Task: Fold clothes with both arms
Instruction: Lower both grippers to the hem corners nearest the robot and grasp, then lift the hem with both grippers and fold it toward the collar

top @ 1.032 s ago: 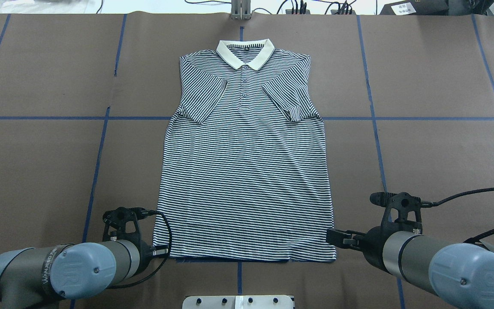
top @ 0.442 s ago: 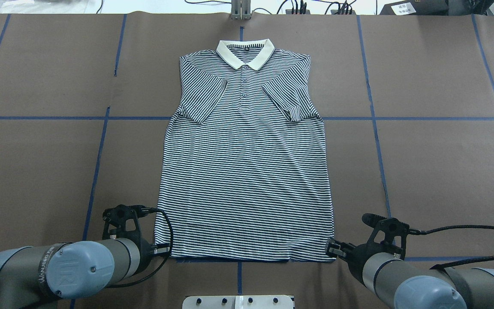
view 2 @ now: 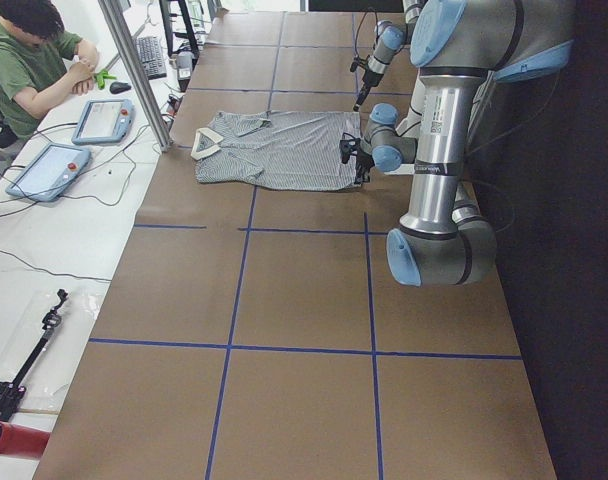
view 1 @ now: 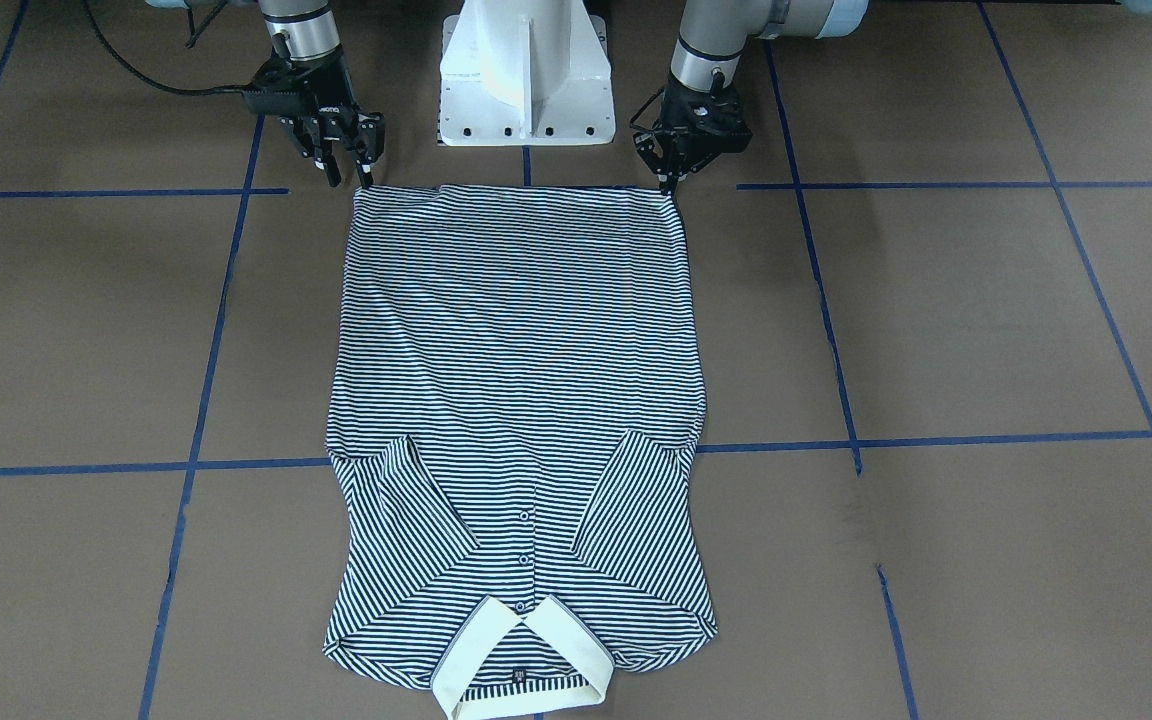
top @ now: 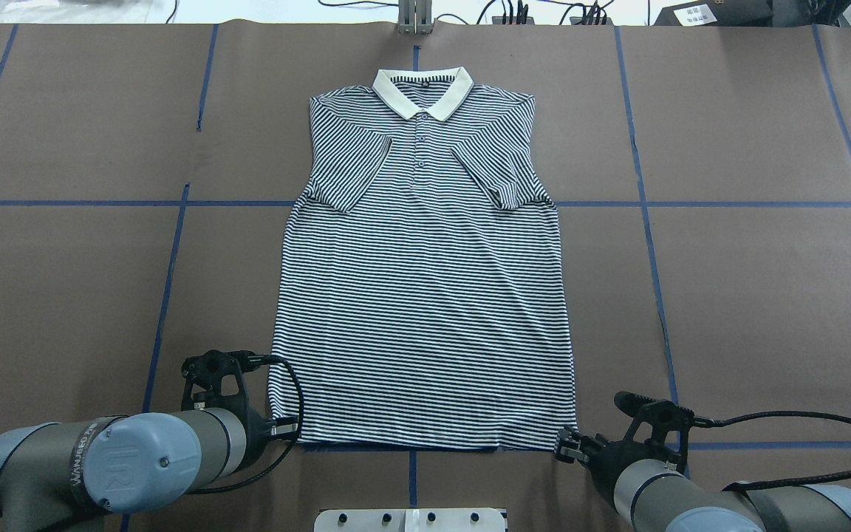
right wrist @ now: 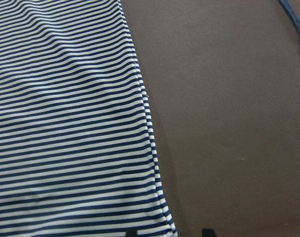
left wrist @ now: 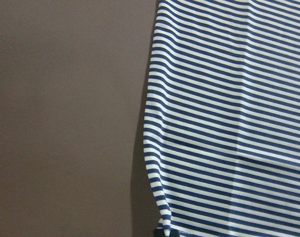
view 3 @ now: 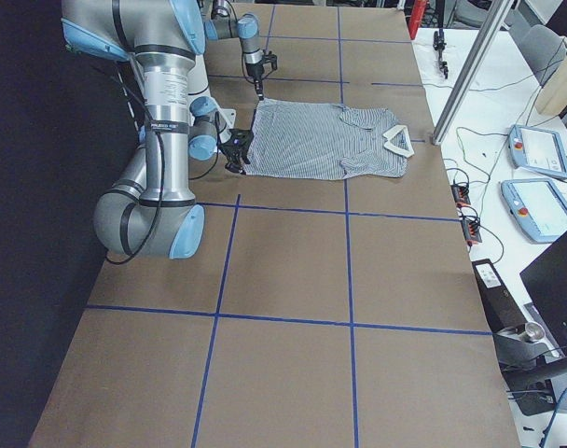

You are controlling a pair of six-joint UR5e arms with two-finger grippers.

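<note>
The striped polo shirt (top: pixel 422 295) lies flat and face up on the brown table, collar at the far side, both sleeves folded in over the chest (view 1: pixel 516 350). My left gripper (top: pixel 286 428) is at the hem's left corner. Its fingers meet in a point there (view 1: pixel 673 182), shut on the shirt's corner (left wrist: pixel 165 228). My right gripper (top: pixel 564 447) is at the hem's right corner, open (view 1: pixel 348 175). In the right wrist view its two fingertips (right wrist: pixel 206 231) straddle the corner of the shirt (right wrist: pixel 66 123).
The white pedestal base (view 1: pixel 526 80) stands just behind the hem, between the arms. Blue tape lines (top: pixel 167 295) grid the brown table cover. A person (view 2: pixel 34 60) sits at a side table with teach pendants (view 2: pixel 104 120) beyond a metal post (view 2: pixel 134 70).
My right arm has swung back toward the robot, bringing its gripper down to the hem's right corner. My left gripper has edged slightly inward at the left corner.
</note>
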